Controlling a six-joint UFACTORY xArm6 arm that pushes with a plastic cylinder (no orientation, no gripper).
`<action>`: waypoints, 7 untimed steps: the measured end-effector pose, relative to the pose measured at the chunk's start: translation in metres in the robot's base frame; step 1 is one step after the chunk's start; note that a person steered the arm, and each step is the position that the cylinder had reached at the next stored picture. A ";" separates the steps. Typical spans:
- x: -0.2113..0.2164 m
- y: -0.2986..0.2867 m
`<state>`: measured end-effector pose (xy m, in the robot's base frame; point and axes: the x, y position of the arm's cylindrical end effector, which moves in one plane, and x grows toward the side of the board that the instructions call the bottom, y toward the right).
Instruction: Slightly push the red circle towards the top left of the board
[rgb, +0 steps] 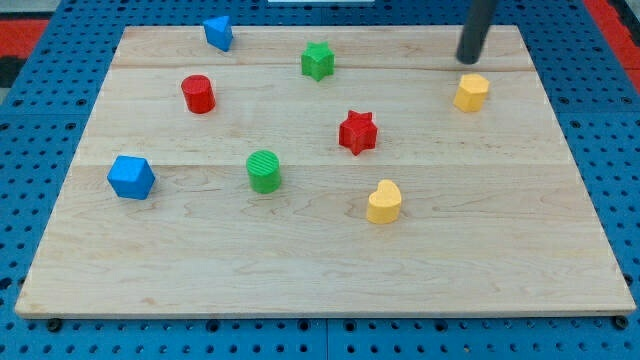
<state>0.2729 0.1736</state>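
while upright, red circle (198, 94), short cyl, top-left area

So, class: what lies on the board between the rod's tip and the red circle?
In the camera view, the green star sits roughly between my tip and the red circle.

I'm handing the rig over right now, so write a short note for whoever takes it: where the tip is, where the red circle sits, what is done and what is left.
My tip is near the view's top right, just above the yellow hexagon-like block and touching no block.
The red circle stands upright in the view's upper left, far across the board from the tip, with the blue block near the top edge up and to its right.
Done: no contact with it at present.
Left: bring the tip round to the circle's lower right side, passing the green star and red star, then nudge it slightly toward the top left corner.
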 end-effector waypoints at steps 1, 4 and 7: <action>0.011 -0.068; 0.068 -0.176; 0.069 -0.178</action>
<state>0.3414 -0.0047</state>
